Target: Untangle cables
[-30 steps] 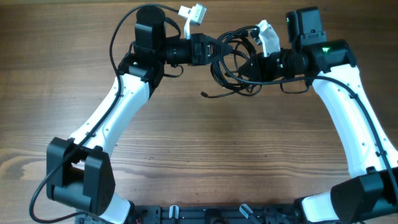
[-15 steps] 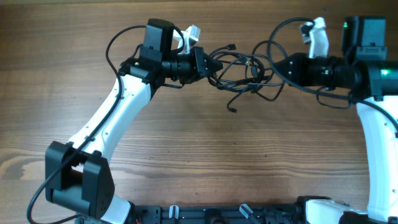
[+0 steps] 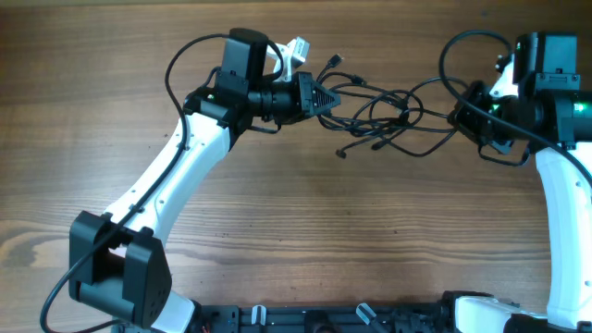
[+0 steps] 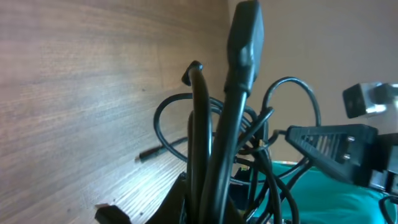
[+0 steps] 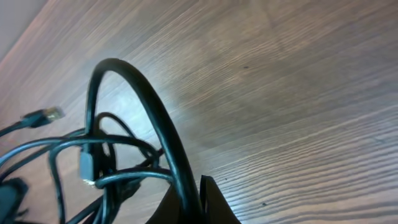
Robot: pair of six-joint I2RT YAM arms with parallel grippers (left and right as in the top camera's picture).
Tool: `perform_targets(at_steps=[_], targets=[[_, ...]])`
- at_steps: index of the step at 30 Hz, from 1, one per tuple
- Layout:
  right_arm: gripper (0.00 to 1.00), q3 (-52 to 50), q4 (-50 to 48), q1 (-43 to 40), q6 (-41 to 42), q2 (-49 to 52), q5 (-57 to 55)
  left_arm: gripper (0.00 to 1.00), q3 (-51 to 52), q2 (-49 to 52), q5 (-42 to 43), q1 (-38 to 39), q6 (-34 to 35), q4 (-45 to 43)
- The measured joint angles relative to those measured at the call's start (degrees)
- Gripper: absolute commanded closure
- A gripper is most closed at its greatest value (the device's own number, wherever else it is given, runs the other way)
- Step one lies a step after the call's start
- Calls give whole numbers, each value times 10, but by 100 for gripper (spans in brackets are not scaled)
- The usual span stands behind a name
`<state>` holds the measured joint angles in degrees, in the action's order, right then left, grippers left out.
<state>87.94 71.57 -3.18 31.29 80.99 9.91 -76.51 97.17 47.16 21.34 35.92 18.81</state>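
The cables (image 3: 384, 116) are a tangle of thin black cords with small plug ends, stretched across the far middle of the table between my two grippers. My left gripper (image 3: 324, 96) is shut on the left end of the tangle; in the left wrist view thick cords (image 4: 214, 155) rise from between its fingers (image 4: 208, 205). My right gripper (image 3: 460, 118) is shut on a cord at the right end; in the right wrist view a black cord (image 5: 149, 118) arcs up out of its fingers (image 5: 196, 199). A loose plug (image 3: 341, 154) hangs toward the table.
The wooden table (image 3: 305, 240) lies under everything. Thicker black arm wires loop over the left arm (image 3: 185, 65) and the right arm (image 3: 458, 46). A small camera on a white mount (image 3: 298, 51) sits on the left wrist.
My right gripper has moved right and my left gripper down. The bundle, compact a second ago, is now drawn out into a long loose tangle between them.
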Motion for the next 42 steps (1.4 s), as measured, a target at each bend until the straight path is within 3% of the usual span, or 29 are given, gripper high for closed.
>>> perform_targets(at_steps=[3,11,22,28,30,33,35,38,42], targets=[[96,0,-1,0,16,0,-19,96,2,0,26,-5,-5,-67],[96,13,-2,0,23,11,-19,96,13,-3,214,-37,19,-351],[96,18,-7,-3,-34,95,73,96,21,-19,261,-92,47,-357],[94,18,-17,-98,-87,98,190,96,22,-22,269,-124,52,-313],[91,18,-14,-114,-115,98,226,96,22,-24,269,-124,51,-296],[53,17,0,-131,-198,99,251,96,22,-32,269,-130,51,-293],[40,14,16,-174,-273,107,255,96,22,-43,267,-166,51,-295],[38,11,29,-199,-350,114,275,96,19,-56,247,-191,51,-288],[37,11,31,-193,-399,114,298,96,18,-57,224,-131,38,-247]])
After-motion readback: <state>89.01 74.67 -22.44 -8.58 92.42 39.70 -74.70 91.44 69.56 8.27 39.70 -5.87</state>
